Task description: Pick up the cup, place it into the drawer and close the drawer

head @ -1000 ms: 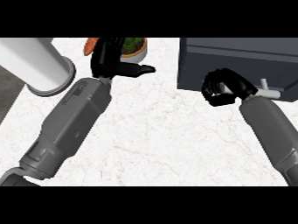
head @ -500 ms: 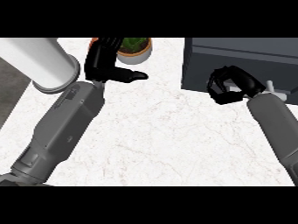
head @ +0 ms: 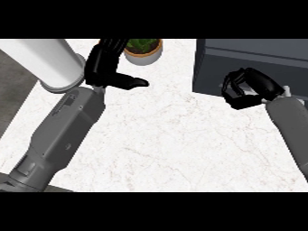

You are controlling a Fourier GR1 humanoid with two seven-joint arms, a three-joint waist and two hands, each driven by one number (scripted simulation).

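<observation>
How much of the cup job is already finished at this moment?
All of it looks finished. The right hand is curled at the front of the dark drawer unit; a cup in it cannot be confirmed. The left hand rests open near the potted plant. Nothing seems to remain.

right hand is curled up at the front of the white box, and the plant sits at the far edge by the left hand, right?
One thing is off: the box is dark grey, not white. The head view shows the right hand curled at its front, and the plant at the counter's far edge by the left hand.
</observation>
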